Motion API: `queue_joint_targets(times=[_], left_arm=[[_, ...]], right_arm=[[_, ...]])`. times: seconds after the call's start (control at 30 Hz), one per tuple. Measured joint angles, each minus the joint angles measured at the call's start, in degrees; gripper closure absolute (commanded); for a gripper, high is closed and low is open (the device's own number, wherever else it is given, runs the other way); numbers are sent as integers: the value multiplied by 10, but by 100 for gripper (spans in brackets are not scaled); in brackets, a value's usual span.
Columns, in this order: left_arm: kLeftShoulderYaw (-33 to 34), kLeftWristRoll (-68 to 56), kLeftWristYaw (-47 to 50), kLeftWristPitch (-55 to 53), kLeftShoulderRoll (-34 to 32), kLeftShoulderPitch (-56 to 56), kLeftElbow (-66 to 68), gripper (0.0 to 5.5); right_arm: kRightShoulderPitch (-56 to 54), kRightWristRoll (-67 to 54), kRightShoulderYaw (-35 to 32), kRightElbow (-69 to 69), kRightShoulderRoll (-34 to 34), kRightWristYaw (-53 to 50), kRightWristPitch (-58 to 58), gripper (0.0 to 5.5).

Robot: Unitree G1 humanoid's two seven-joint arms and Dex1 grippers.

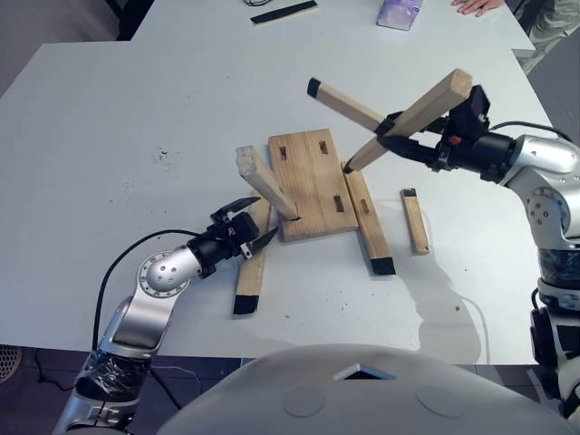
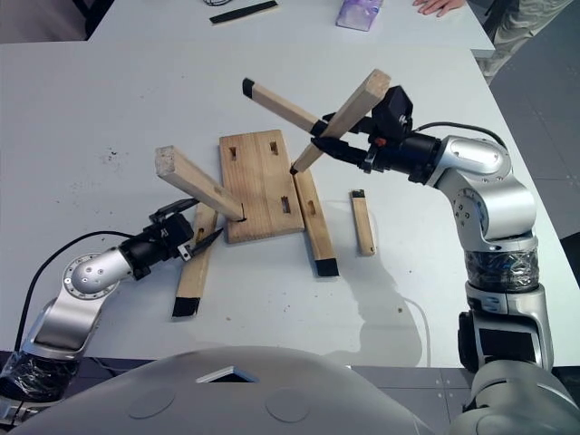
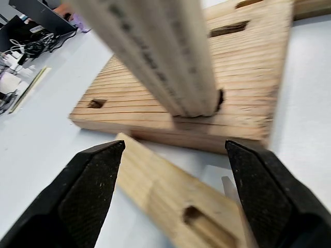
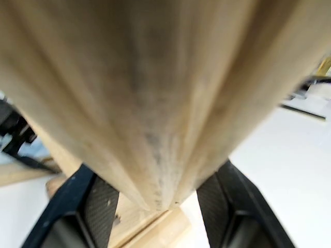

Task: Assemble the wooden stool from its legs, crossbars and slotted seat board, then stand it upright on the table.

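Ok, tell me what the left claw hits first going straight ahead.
Probably the near edge of the seat board, just before the leg slotted into it; height is unclear.

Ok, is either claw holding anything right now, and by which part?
Right claw grips a tilted wooden leg about mid-length. Left claw is open, holding nothing.

Flat seat board (image 1: 313, 186) with one leg (image 1: 265, 181) slotted in
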State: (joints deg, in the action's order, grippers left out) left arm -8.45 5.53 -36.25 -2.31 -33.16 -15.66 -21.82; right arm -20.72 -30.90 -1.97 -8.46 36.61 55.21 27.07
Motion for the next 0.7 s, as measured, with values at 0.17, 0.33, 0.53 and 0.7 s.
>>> queue_joint_targets(times=[0.17,0.33,0.53,0.7], left_arm=[[-13,0,-5,-13,-2,-23,-29,187],[-34,15,8,-32,6,-23,-31,187],[-49,68,46,-28,17,-12,-6,187],[-42,86,64,-5,10,-2,16,187]], right_arm=[[-3,11,-2,15,-3,-9,-4,351],[11,31,14,22,-8,-8,-24,351],[30,55,32,22,-8,9,-47,351],[44,61,37,16,-4,19,-66,351]])
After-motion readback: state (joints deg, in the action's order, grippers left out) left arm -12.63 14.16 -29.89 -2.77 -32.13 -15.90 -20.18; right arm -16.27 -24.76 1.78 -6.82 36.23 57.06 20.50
